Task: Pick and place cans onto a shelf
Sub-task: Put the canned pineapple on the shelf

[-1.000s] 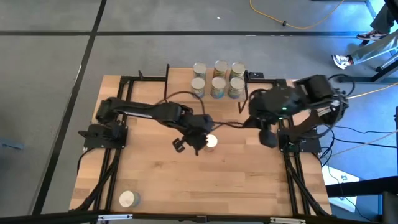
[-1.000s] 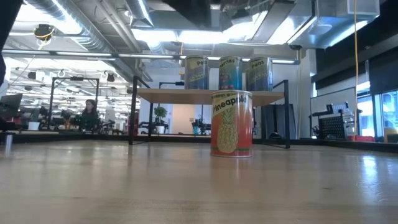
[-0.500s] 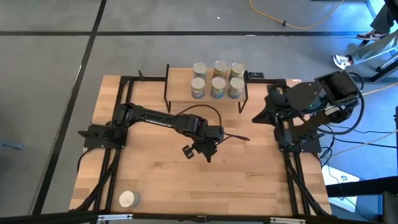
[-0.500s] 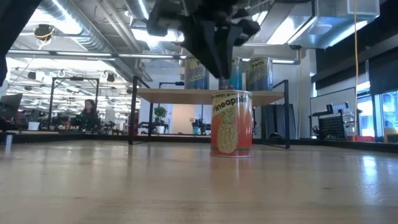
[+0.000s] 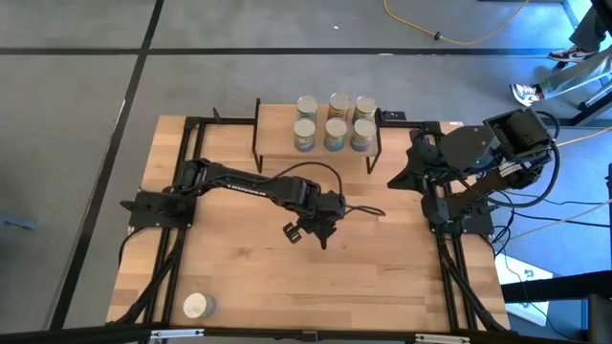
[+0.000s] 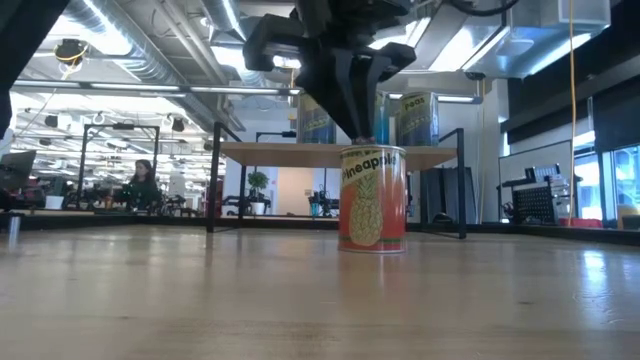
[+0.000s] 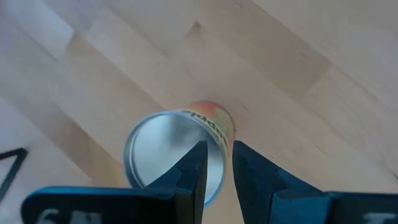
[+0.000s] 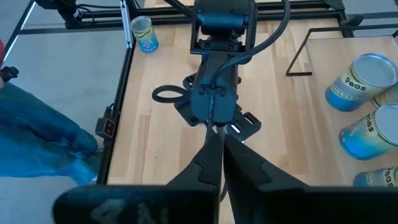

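Note:
A pineapple can (image 6: 372, 200) with a red and yellow label stands upright on its base at the table's middle. My left gripper (image 5: 323, 227) is right above it and hides it in the high view. Its fingers (image 7: 217, 158) point down with a narrow gap between them and straddle the can's top rim. Several cans (image 5: 335, 119) stand on the light-wood shelf (image 5: 277, 143) at the far edge. One more can (image 5: 196, 306) stands at the near left corner. My right gripper (image 8: 217, 140) is shut and empty at the table's right side (image 5: 394, 182). My left gripper comes at the can from above, pointing down. One fingertip (image 7: 198, 155) stands over the silver lid and the other outside the wall, with the top rim (image 7: 221, 135) between them. I cannot tell whether they touch it. The can stands upright on the table.
The shelf's thin black legs (image 6: 215, 180) stand on the far part of the table behind the pineapple can. Black rails (image 5: 163, 258) run along the left and right sides. The tabletop (image 5: 363, 277) shows bare wood between the can and the near edge.
My left gripper has gone toward the table's right edge until it stood over the pineapple can, then down to the can's top. My right arm has drawn back toward the table's right edge. The can has stayed in place.

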Controlling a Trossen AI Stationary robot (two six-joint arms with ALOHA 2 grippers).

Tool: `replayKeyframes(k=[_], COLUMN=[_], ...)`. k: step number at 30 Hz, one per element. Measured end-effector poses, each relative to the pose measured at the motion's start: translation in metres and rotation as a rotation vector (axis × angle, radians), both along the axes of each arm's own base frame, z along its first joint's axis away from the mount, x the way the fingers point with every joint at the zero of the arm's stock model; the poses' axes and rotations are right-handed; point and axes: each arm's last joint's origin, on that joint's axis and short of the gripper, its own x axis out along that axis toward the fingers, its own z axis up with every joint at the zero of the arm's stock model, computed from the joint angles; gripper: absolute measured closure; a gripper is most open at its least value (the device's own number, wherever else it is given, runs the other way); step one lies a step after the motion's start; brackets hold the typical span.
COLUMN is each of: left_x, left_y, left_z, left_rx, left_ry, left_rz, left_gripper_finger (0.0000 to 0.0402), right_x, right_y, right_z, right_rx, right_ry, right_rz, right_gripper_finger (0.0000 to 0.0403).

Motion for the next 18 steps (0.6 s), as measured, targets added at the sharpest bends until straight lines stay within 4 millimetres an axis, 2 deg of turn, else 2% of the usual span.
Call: replayKeyframes(k=[13,18], left_x=[0.007,0.008], left_y=[0.001,0.001], left_z=[-0.02,-0.021], left_rx=[-0.006,0.002], left_ry=[0.046,0.039], left_rz=[0.076,0.106], left_gripper_finger=[0.0333,0.0333], right_x=[0.0,0.0], right_y=[0.0,0.0], right_z=[0.0,0.0], right_rx=[-0.015,-0.015], right_ry=[0.0,0.001], right_rz=[0.017,0.017], right_gripper_finger=[0.0384,0.0384])
